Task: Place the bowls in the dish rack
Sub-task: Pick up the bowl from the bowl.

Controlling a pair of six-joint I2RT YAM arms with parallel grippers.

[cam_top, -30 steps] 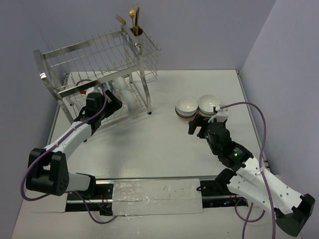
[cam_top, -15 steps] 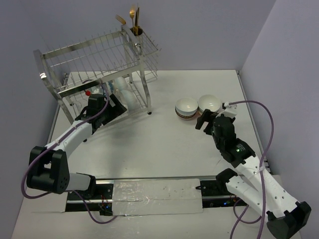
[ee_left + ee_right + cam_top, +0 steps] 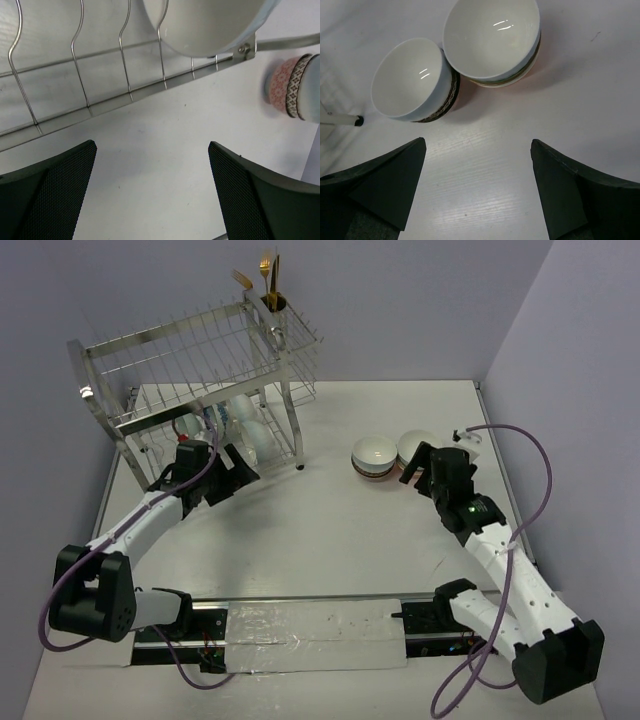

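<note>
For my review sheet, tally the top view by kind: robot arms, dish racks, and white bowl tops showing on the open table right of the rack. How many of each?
Robot arms: 2, left arm, right arm
Dish rack: 1
White bowl tops on the open table: 2, left bowl, right bowl
Total: 5

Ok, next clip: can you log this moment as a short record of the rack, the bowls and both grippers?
dish rack: two-tier wire rack, far left of the table
racked bowls: white, on the lower tier; count unclear
loose bowls: left stack and right stack, side by side on the table
left gripper: open, empty, at the lower tier's front edge
right gripper: open, empty, just short of both stacks
gold cutlery: upright at the rack's far corner
</note>
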